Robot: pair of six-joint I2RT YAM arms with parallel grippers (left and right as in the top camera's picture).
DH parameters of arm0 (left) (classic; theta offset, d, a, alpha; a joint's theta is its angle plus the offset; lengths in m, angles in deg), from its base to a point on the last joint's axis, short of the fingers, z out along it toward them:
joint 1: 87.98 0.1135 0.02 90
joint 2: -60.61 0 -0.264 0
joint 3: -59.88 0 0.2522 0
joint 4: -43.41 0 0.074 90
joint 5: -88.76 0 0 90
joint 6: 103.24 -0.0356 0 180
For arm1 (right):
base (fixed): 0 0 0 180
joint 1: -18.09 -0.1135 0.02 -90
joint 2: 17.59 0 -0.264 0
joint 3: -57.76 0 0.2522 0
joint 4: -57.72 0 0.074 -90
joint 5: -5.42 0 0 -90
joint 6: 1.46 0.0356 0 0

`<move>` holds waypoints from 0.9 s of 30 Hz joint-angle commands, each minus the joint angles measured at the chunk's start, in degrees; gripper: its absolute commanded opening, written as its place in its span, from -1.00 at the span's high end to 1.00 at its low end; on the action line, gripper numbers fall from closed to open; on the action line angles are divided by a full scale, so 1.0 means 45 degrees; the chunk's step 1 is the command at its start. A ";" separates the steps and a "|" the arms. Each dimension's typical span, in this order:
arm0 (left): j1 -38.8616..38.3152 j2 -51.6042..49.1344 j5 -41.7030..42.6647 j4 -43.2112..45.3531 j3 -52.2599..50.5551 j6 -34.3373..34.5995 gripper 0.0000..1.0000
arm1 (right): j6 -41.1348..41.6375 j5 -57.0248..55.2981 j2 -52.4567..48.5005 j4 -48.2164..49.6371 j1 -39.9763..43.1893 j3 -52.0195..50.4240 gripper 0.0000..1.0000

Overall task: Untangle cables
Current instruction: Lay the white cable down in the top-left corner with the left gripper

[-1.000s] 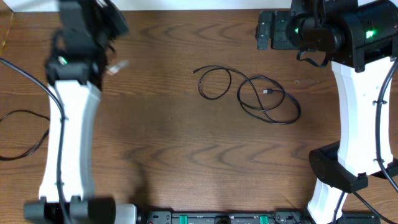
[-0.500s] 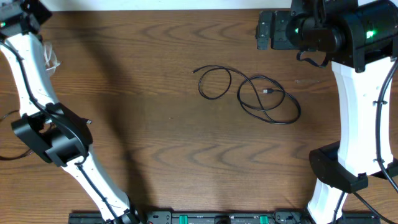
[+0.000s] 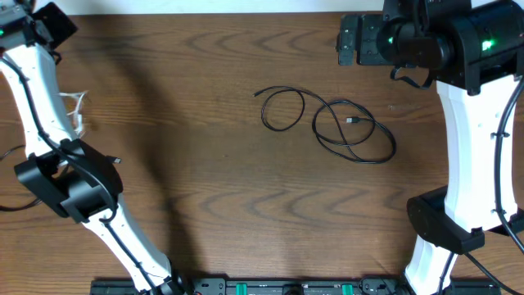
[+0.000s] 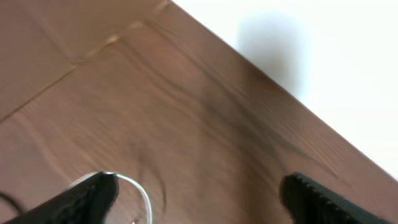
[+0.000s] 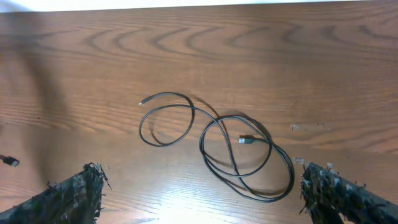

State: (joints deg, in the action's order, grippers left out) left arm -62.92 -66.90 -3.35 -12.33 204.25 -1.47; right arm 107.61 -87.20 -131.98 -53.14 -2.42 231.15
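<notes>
A black cable (image 3: 332, 123) lies in loose overlapping loops on the wooden table, right of centre. The right wrist view shows it whole (image 5: 217, 143), with a plug end inside the larger loop. My right gripper (image 5: 208, 193) hovers above it near the table's back edge (image 3: 360, 39), open and empty. A thin white cable (image 3: 75, 106) lies at the far left. My left gripper (image 3: 42, 20) is at the back left corner, open; a curve of the white cable (image 4: 142, 193) shows beside its left finger (image 4: 87, 198), not clamped.
The left arm (image 3: 70, 180) bends over the table's left side. A dark cable (image 3: 29, 152) loops at the left edge. A small black plug (image 5: 7, 160) lies left of the black cable. The table's back edge (image 4: 267, 81) meets a white surface.
The left arm swung from left of centre to the back left corner. The white cable travelled left with it and now lies lower, by the left edge. The right arm and black cable stayed still.
</notes>
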 commanded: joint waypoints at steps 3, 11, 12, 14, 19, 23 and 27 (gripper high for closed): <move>-0.0359 0.0359 0.1282 0.1341 0.0325 -0.0024 -0.56 | 0.0039 -0.0136 -0.0107 -0.0039 -0.0034 -0.0010 -0.98; -0.0024 -0.0180 -0.2900 0.0763 0.0282 -0.0087 -0.80 | 0.0039 -0.0136 -0.0107 -0.0039 -0.0039 -0.0010 -0.99; 0.0019 -0.0505 -0.3415 0.0442 0.0175 -0.0087 -0.90 | 0.0039 -0.0136 -0.0107 -0.0039 -0.0039 -0.0010 -0.99; 0.0121 -0.1180 -0.3449 -0.0321 0.0160 -0.0102 -0.99 | 0.0039 -0.0136 -0.0107 -0.0039 -0.0034 -0.0010 -0.99; 0.0223 -0.2098 -0.3803 -0.1137 0.0160 -0.0423 -0.96 | 0.0039 -0.0136 -0.0107 -0.0039 -0.0034 -0.0010 -0.98; 0.0107 -0.1880 -0.5838 -0.0850 0.0219 -0.0413 -0.96 | 0.0039 -0.0136 -0.0107 -0.0039 -0.0034 -0.0010 -0.99; 0.0107 -0.1287 -0.3172 -0.1258 0.0219 -0.0325 -0.96 | 0.0039 -0.0136 -0.0107 -0.0039 -0.0034 -0.0010 -0.99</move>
State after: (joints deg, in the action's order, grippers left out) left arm -62.17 -77.43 -23.17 -17.00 204.07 -2.76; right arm 107.61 -87.20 -131.98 -53.14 -2.42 231.15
